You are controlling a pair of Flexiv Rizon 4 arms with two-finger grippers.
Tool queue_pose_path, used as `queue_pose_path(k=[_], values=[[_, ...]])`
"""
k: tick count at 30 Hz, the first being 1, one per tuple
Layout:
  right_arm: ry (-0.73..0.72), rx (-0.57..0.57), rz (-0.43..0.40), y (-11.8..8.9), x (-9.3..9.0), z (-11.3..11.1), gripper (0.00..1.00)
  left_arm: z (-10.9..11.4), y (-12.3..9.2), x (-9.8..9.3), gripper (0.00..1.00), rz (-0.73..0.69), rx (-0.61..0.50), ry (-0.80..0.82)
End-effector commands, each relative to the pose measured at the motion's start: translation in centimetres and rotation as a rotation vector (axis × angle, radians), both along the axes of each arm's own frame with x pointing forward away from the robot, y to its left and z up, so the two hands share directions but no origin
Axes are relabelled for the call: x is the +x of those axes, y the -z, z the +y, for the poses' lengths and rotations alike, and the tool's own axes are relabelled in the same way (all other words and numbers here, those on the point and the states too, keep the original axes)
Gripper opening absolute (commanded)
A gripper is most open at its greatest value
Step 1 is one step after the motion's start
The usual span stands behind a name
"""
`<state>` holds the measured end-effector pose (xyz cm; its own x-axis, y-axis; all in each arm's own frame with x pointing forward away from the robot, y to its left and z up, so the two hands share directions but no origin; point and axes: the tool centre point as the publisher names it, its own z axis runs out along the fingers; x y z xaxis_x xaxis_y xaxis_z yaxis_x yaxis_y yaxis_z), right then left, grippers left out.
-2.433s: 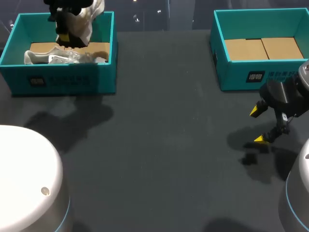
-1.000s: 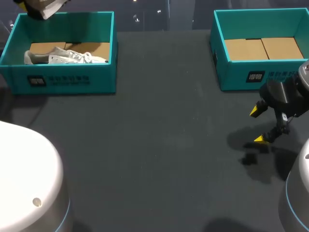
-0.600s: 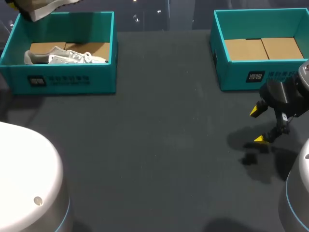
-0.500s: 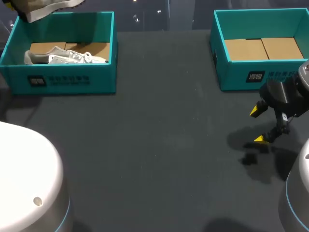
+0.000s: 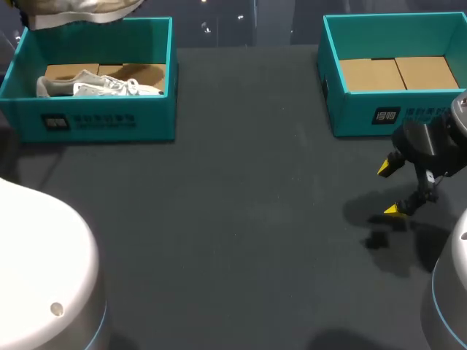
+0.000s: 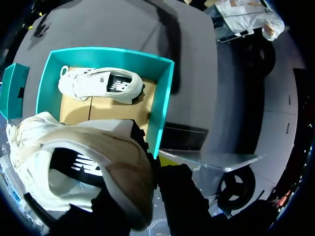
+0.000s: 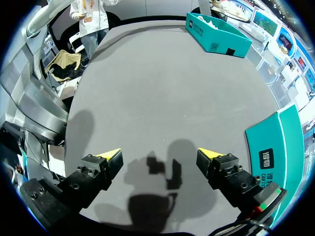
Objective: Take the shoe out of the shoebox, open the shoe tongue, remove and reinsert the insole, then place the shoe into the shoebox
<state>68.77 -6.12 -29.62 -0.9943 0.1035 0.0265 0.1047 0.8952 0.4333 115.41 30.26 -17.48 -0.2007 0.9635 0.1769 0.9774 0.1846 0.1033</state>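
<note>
A white shoe (image 5: 76, 9) hangs high over the back of the left teal shoebox (image 5: 102, 120), cut off by the head view's upper edge. In the left wrist view this shoe (image 6: 74, 167) fills the space at my left gripper, opening up, and hides the fingertips; the gripper is shut on it. A second white shoe (image 5: 98, 85) stands upright on the cardboard floor of that box (image 6: 161, 105), below the held one. My right gripper (image 5: 390, 189) hovers low over the table at the right, open and empty (image 7: 160, 160).
A second teal shoebox (image 5: 379, 115) with a cardboard floor stands at the back right, just behind my right gripper; its wall (image 7: 275, 142) shows beside that gripper. Dark table stretches between the two boxes.
The left arm has carried the held shoe from over the middle of the left box to over its back left corner. The right arm has not moved.
</note>
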Motion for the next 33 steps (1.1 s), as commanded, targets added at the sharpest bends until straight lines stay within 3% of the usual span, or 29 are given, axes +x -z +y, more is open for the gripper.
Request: queue_pose_path(k=[1,4,15,24,33], values=[[0.002,-0.003,-0.003,0.0,-0.2,0.1,1.00,0.2,1.1,0.5,0.00,-0.015,0.014,0.040],[0.002,-0.003,-0.003,0.0,-0.2,0.1,1.00,0.7,2.3,0.6,0.00,0.004,0.057,0.113],[0.002,-0.003,-0.003,0.0,-0.2,0.1,1.00,0.7,2.3,0.6,0.00,0.004,0.057,0.113],[0.002,-0.003,-0.003,0.0,-0.2,0.1,1.00,0.1,7.6,1.4,0.00,0.020,0.041,0.127],[0.002,-0.003,-0.003,0.0,-0.2,0.1,1.00,-0.3,10.1,2.0,0.00,0.041,0.039,0.151]])
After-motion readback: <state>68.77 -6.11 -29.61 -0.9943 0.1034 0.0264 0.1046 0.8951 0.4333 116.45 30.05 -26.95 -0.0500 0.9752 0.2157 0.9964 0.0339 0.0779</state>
